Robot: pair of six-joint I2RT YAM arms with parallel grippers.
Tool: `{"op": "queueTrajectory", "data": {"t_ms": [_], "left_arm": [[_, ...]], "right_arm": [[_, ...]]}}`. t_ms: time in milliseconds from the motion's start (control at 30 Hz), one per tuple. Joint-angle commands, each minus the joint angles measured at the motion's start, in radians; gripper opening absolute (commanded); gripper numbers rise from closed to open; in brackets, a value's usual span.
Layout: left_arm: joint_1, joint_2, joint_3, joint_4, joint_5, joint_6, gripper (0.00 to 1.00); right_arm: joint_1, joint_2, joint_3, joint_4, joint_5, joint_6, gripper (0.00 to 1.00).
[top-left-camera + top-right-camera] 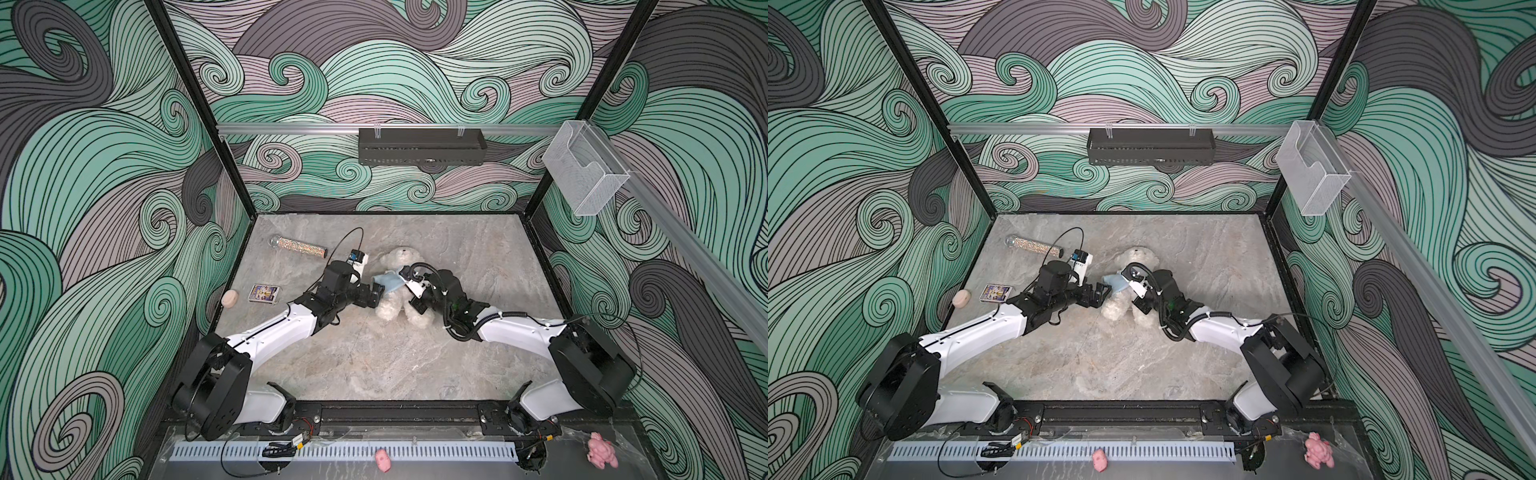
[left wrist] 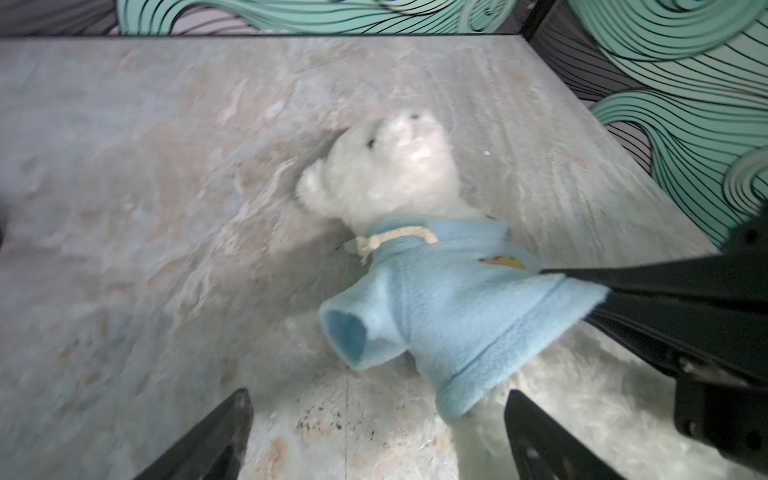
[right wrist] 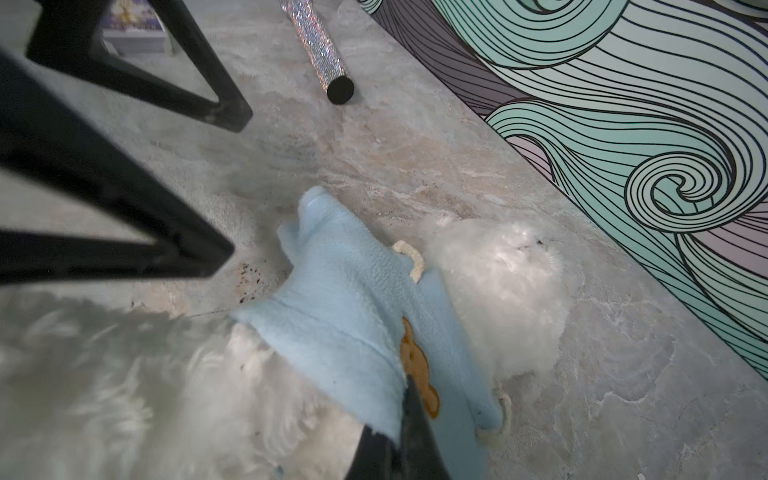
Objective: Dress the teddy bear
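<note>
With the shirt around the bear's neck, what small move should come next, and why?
Probably the right gripper should draw the hem toward the legs. It is shut on the hem of the light blue shirt, which sits bunched high on the teddy bear, with white belly bare below. The left gripper is open and holds nothing.

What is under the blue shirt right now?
The blue shirt covers the teddy bear's chest. Head shows above the collar, furry belly below the hem. One sleeve gapes empty; the bear's arms cannot be made out.
</note>
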Motion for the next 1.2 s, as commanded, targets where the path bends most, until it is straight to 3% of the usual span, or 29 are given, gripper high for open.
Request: {"op": "queueTrajectory", "data": {"t_ms": [0,267,567,900,1167], "left_arm": [[-0.024,0.042,0.042,0.089,0.033,0.212,0.98],[-0.032,0.165,0.165,0.030,0.136,0.338,0.98],[-0.036,0.180,0.179,0.040,0.248,0.341,0.98],[-0.037,0.247,0.238,-0.040,0.122,0.357,0.90],[-0.036,0.273,0.267,-0.014,-0.075,0.262,0.67]], "right_arm": [[-0.026,-0.031,-0.013,0.044,-0.140,0.157,0.04],[-0.056,-0.059,-0.020,0.043,-0.195,0.263,0.04],[-0.062,-0.036,0.025,-0.010,-0.195,0.321,0.03],[-0.062,-0.030,0.023,0.012,-0.220,0.345,0.03],[-0.061,-0.029,0.012,0.049,-0.302,0.327,0.03]]}}
